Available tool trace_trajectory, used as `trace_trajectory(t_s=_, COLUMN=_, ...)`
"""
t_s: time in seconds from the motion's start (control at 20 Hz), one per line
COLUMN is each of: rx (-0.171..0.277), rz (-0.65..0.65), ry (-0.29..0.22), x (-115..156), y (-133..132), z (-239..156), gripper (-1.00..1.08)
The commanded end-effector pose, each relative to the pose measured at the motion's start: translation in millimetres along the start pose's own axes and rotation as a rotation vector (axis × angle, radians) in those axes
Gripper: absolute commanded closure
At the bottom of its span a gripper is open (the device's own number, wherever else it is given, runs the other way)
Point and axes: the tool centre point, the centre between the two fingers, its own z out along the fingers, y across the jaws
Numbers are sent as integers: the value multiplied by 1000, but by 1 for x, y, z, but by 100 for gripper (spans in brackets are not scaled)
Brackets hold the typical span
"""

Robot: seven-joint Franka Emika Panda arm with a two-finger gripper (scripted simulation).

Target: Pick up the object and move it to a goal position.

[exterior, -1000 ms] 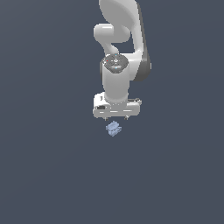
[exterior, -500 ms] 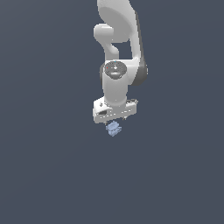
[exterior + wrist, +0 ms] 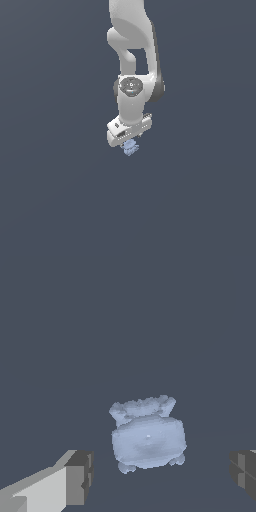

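Observation:
The object [image 3: 131, 148] is a tiny pale blue lumpy piece lying on the dark grey floor, only its upper-left edge covered by the white hand of the arm in the exterior view. In the wrist view the object [image 3: 147, 440] fills the middle, with a blocky body and a ragged ridge along one side. My gripper [image 3: 130, 144] hangs straight over it. Both dark fingertips [image 3: 80, 476] stand wide apart on either side of the piece without touching it, so the gripper [image 3: 162, 478] is open.
The white arm [image 3: 132, 60] rises from the gripper toward the top of the exterior view. A plain dark grey floor [image 3: 60, 200] surrounds the object on all sides.
The hand has come down onto the object over the last second. The gap between them has closed, and the hand now covers the piece's upper-left edge. The object has not moved.

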Motion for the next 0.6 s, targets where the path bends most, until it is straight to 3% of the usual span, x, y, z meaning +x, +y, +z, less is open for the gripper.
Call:
trace_trajectory(t_s=0.0, rx=-4, rz=-55, ry=2, x=-1, y=0, z=5, gripper=-92)
trace_trajectory(t_s=0.55, rx=-10, rz=-164, ry=7, x=-5, y=-1, z=16, gripper=-92)
